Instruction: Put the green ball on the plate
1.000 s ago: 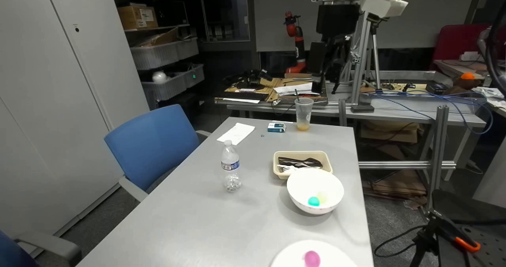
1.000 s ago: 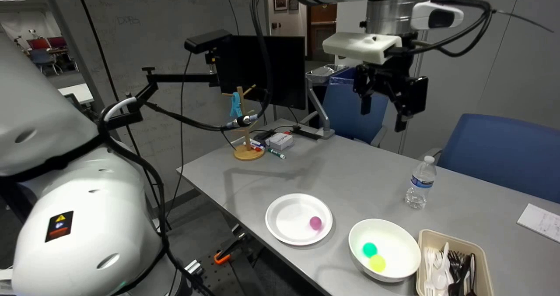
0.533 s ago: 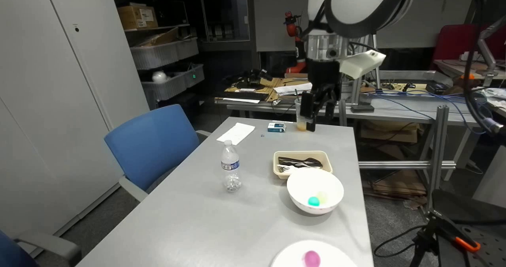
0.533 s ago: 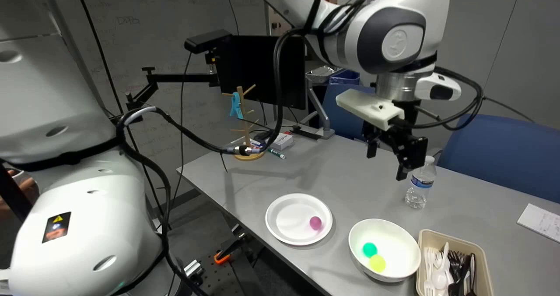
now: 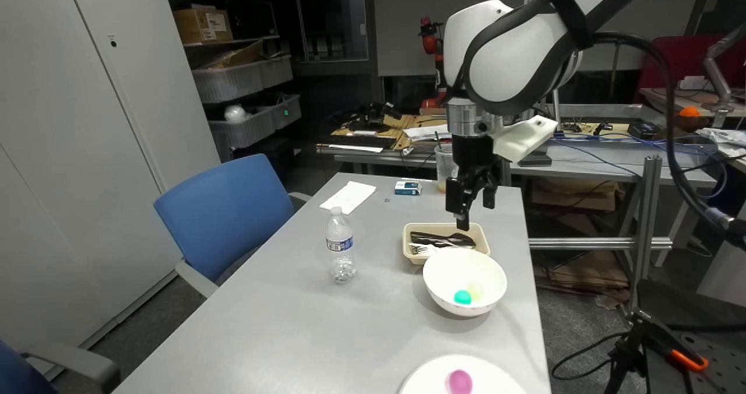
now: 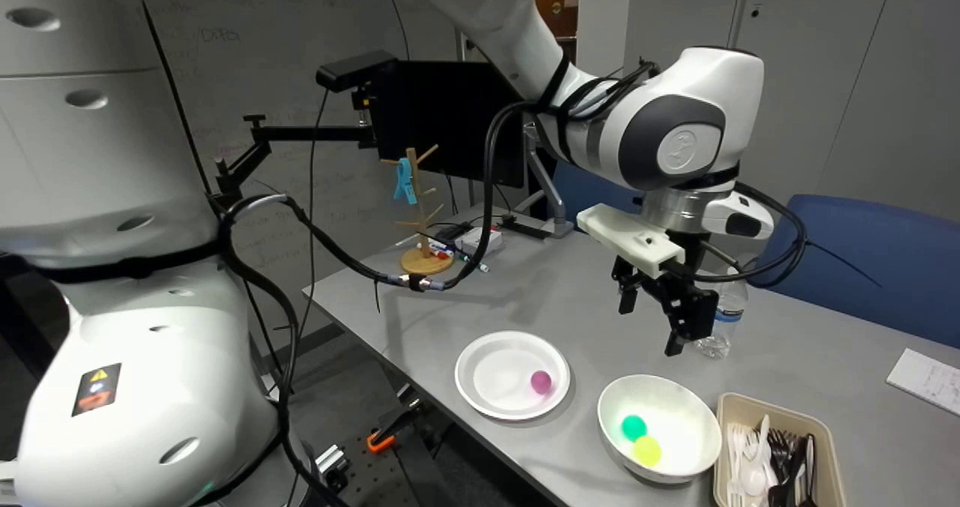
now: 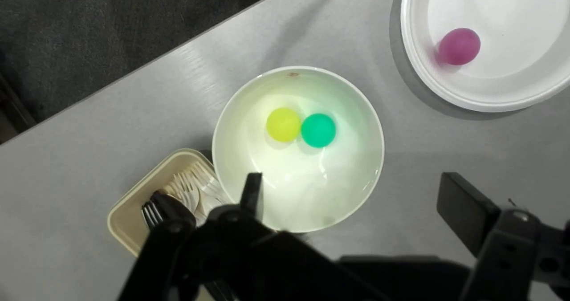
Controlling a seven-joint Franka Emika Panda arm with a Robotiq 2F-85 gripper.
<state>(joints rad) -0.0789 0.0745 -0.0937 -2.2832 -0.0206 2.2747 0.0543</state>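
Observation:
The green ball [image 7: 318,130] lies in the white bowl [image 7: 303,181], touching a yellow ball [image 7: 283,124]. It also shows in both exterior views [image 5: 463,297] [image 6: 634,427]. The flat white plate [image 6: 491,379] stands beside the bowl with a pink ball [image 6: 541,382] on it. In the wrist view the plate [image 7: 516,60] is cut off at the upper right. My gripper [image 7: 352,176] is open and empty, its fingers wide apart. In an exterior view the gripper [image 6: 649,331] hangs in the air above the table, higher than the bowl, pointing down.
A beige tray [image 6: 825,447] of plastic cutlery stands right against the bowl's side. A water bottle [image 5: 340,248] stands upright on the table. A wooden stand [image 6: 425,263], markers and a monitor are at the far end. The table edge [image 7: 147,63] runs near the bowl.
My gripper has come down a long way from high above, toward the bowl, and stays open. The balls, bowl, plate and tray have not moved.

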